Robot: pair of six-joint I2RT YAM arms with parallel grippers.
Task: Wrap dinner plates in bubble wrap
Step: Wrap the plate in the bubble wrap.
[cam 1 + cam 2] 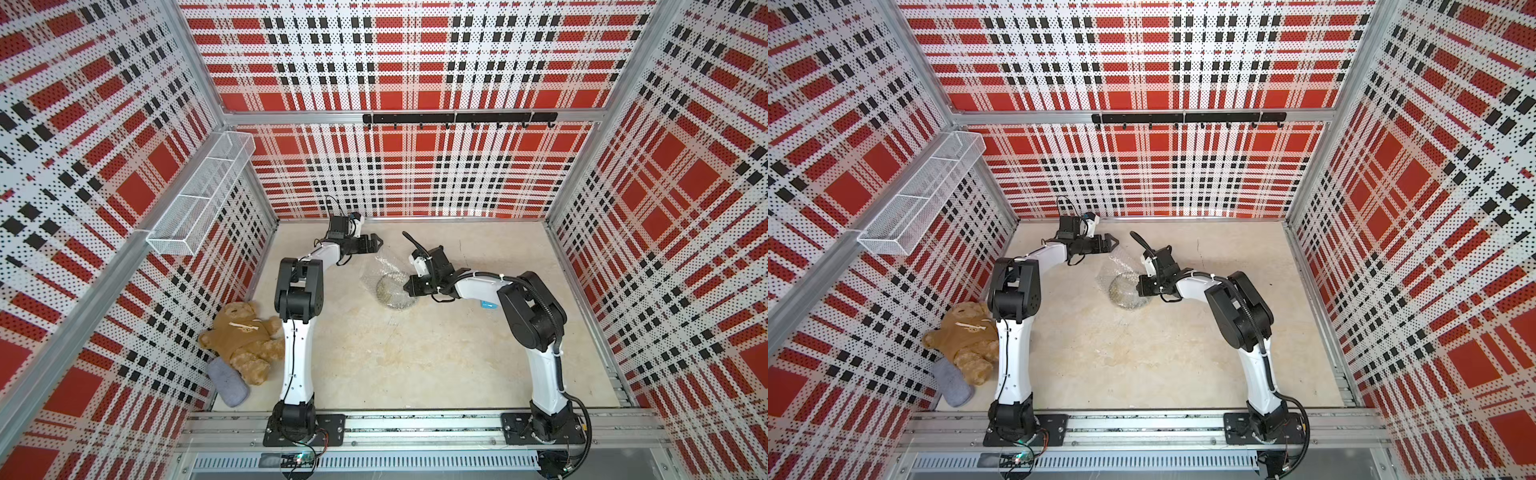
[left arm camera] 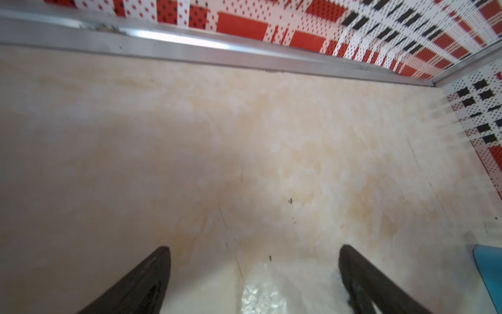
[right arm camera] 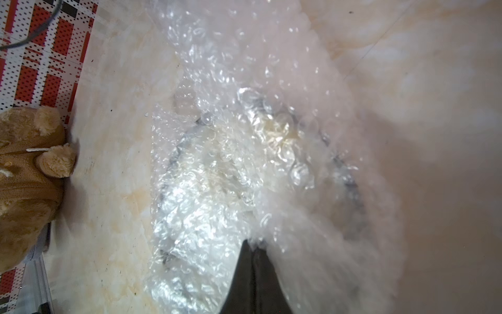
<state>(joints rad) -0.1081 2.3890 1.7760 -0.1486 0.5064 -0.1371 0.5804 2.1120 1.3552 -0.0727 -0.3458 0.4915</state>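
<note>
In both top views the plate (image 1: pixel 392 293) lay flat near the middle of the worktop (image 1: pixel 415 357), round and yellowish with a dark pattern, dulled beneath the wrap (image 1: pixel 380 268); the wrap was clear, crumpled and glossy, spreading from the plate toward the back wall; the left end effector (image 1: pixel 376 241) hung released near the wrap's far edge, holding nothing; the right end effector (image 1: pixel 409 286) sat clenched at the plate's right edge; a bear (image 1: pixel 245 340) lay by the left wall.

In the left wrist view the left end effector (image 2: pixel 254 248) stood spread wide; a corner of wrap (image 2: pixel 271 291) lay on the worktop between its fingers.

In the right wrist view the right end effector (image 3: pixel 251 246) pinched a fold of wrap (image 3: pixel 203 204); the plate (image 3: pixel 277 136) showed through the bubbles as a pale yellow disc with a dark rim, partly blurred.
</note>
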